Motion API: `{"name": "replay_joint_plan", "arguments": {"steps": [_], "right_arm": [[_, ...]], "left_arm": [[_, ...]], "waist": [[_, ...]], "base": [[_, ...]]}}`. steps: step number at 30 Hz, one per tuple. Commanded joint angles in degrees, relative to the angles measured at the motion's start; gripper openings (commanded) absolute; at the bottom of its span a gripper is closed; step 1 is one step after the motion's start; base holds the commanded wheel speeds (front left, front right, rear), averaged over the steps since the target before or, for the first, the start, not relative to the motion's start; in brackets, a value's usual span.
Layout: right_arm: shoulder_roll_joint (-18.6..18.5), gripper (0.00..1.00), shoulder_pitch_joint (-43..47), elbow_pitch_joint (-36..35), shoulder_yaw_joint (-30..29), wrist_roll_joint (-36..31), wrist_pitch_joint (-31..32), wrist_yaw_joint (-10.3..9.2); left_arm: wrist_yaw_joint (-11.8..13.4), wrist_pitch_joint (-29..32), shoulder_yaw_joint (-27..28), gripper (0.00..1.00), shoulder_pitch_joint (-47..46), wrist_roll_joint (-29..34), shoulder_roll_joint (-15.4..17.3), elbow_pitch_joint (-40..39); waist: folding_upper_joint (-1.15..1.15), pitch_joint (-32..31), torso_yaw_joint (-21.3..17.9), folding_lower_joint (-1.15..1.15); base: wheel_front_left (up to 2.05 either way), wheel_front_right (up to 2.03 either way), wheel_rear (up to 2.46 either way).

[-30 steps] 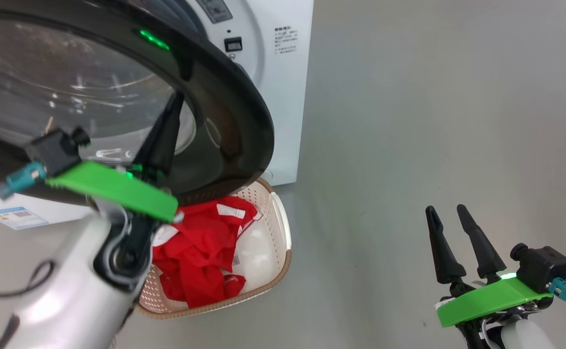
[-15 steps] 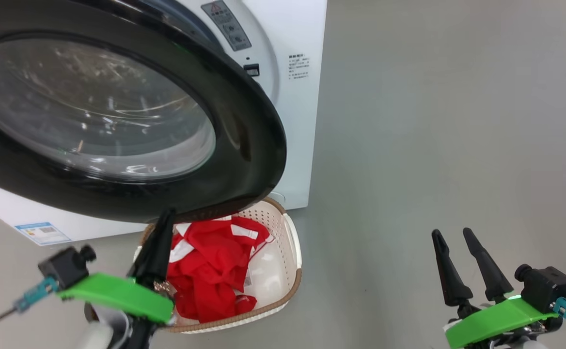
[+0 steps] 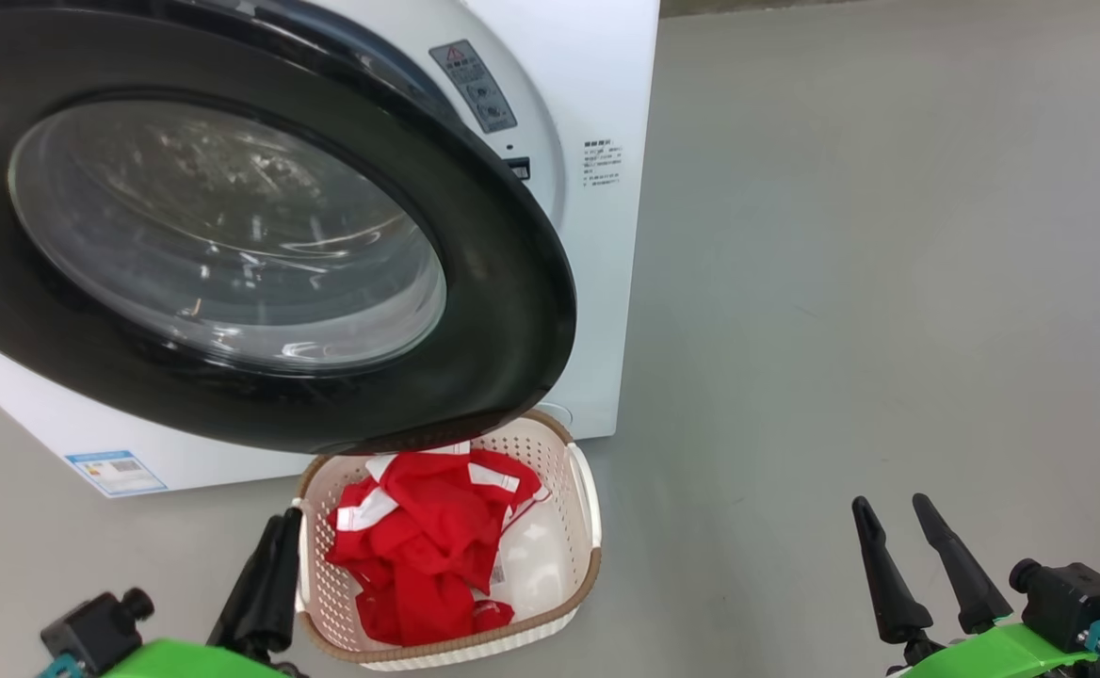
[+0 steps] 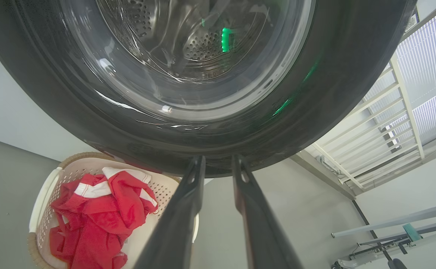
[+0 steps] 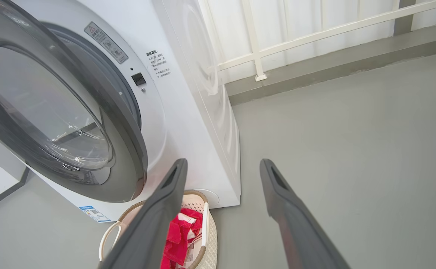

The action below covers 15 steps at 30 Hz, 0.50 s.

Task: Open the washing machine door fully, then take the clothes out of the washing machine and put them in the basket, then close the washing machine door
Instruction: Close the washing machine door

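Both low: left hand [image 3: 284, 518], right hand [image 3: 889, 502]

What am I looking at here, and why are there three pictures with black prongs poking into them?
It is a two-armed robot doing laundry. One picture comes from a camera on its head; the other two from cameras on its wrists, looking along each hand's two fingers, those prongs. The left hand and right hand are both open and hold nothing. Before it stands a white washing machine with a round black door. On the grey floor sits a basket holding red clothes.
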Motion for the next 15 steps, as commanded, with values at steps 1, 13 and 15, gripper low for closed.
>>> {"name": "replay_joint_plan", "arguments": {"steps": [1,13,15], "right_arm": [[-0.9,1.0,-0.4,-1.3,1.3,-0.7,-0.4,0.36],[-1.2,1.0,1.8,-1.9,-0.1,-0.8,-0.4,0.36],[-1.3,1.0,2.0,-2.0,-0.3,-0.7,-0.4,0.36]], "left_arm": [[-0.4,-0.7,2.5,0.39,-0.4,0.7,1.0,-1.5],[-0.4,-0.7,9.4,1.0,5.2,11.7,-0.6,-2.9],[-0.4,-0.7,10.3,1.0,5.7,13.3,-0.9,-3.1]], "waist": [[0.0,-0.4,0.1,0.0],[0.0,-1.6,0.8,0.0],[0.0,-1.7,1.1,0.0]], "base": [[0.0,0.0,0.0],[0.0,0.0,0.0],[0.0,0.0,0.0]]}}
